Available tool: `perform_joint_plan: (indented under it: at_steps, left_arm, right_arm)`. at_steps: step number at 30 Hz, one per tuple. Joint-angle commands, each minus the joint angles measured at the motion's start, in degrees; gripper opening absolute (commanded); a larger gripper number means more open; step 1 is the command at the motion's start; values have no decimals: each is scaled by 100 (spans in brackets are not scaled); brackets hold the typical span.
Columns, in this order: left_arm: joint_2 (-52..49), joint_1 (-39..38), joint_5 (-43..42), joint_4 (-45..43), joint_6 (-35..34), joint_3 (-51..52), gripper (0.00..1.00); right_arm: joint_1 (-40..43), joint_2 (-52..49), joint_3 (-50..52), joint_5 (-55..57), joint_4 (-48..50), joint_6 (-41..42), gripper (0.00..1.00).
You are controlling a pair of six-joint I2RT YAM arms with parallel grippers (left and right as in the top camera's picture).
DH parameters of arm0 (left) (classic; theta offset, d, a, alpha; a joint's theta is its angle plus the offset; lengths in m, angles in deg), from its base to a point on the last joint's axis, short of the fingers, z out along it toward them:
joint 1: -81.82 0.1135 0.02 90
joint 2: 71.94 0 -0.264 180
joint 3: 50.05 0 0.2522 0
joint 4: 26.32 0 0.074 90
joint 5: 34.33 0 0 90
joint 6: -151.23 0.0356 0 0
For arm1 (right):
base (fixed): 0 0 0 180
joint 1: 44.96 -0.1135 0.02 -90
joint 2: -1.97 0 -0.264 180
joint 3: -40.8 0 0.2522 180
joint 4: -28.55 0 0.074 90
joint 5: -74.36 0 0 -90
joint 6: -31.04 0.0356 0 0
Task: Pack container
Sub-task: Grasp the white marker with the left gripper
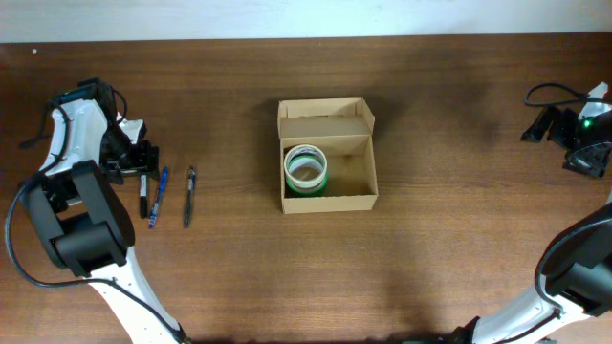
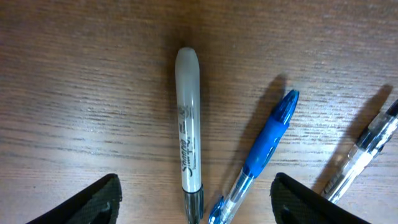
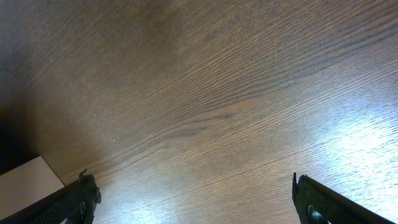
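Observation:
The container (image 1: 363, 197), a small tan cardboard box with its flap lid open toward the back, sits mid-table and holds a green-and-white tape roll (image 1: 306, 170) in its left half. At the left lie a grey-and-black marker (image 1: 144, 195), a blue pen (image 1: 160, 194) and a clear pen (image 1: 189, 196). My left gripper (image 1: 142, 161) is open, low over the table, with its fingers either side of the marker (image 2: 188, 137) and the blue pen (image 2: 264, 149); the clear pen (image 2: 364, 152) lies outside the right finger. My right gripper (image 3: 196, 202) is open and empty over bare wood at the far right.
The right half of the box is free of contents. A white surface (image 3: 28, 177) shows at the lower left of the right wrist view. Cables trail from both arms at the table's left and right edges.

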Motion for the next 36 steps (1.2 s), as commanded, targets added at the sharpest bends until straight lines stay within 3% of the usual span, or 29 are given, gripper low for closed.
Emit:
perform_joint_plan:
  at_steps: [1,3,12,17,22,29,36]
  left_arm:
    - [-175,-13,-28,-26,-37,-2,73]
    - [-323,-13,92,-7,-129,-2,68]
    - [-581,-24,133,-11,-232,0,64]
    - [-660,-24,133,-9,-271,4,39]
    - [-662,-24,131,-4,-271,4,2]
    - [-658,-35,-37,503,-415,-470,2]
    - [-380,-352,-885,1788,125,-2929,2]
  right_arm:
    - [-26,-7,-4,74,0,22,99]
    - [-26,-7,-4,74,2,22,99]
    - [-26,-7,-4,74,0,22,99]
    - [-26,-7,-4,74,2,20,99]
    - [-26,-7,-4,74,2,22,99]
    - [-26,-7,-4,74,2,22,99]
    - [-26,-7,-2,74,2,22,99]
